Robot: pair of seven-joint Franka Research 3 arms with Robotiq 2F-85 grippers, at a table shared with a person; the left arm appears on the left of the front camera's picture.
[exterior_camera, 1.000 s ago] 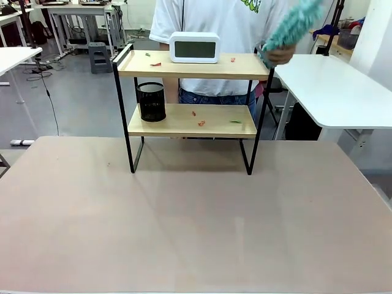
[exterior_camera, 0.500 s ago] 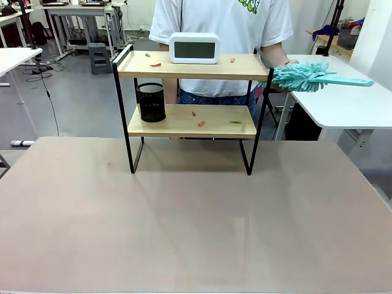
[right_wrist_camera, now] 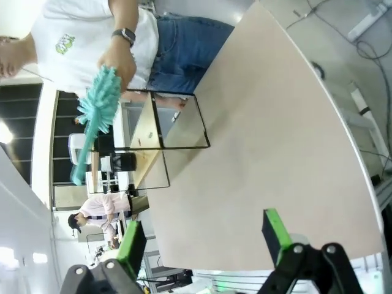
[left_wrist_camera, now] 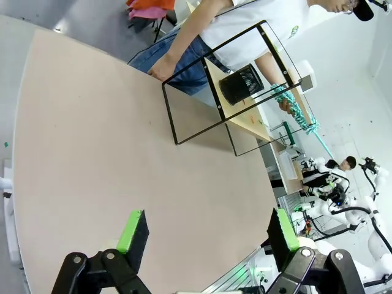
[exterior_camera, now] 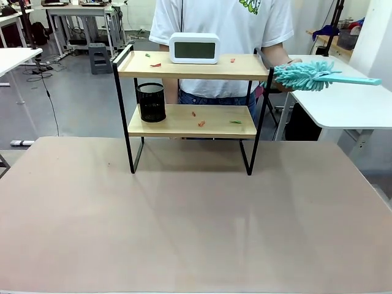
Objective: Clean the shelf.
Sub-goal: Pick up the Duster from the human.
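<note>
Front view — scrap-strewn shelf (exterior_camera: 184, 121), person (exterior_camera: 214, 18) holding teal duster (exterior_camera: 303, 75) just beside it

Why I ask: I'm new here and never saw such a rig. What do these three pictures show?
The front view looks across a table at a person holding a teal duster beside a two-tier shelf. On the shelf stand a white clock and a black mesh cup, with small scraps scattered on both boards. The other two pictures come from cameras on the robot's two wrists; each shows its own open, empty pincer: the left pincer and the right pincer.
</note>
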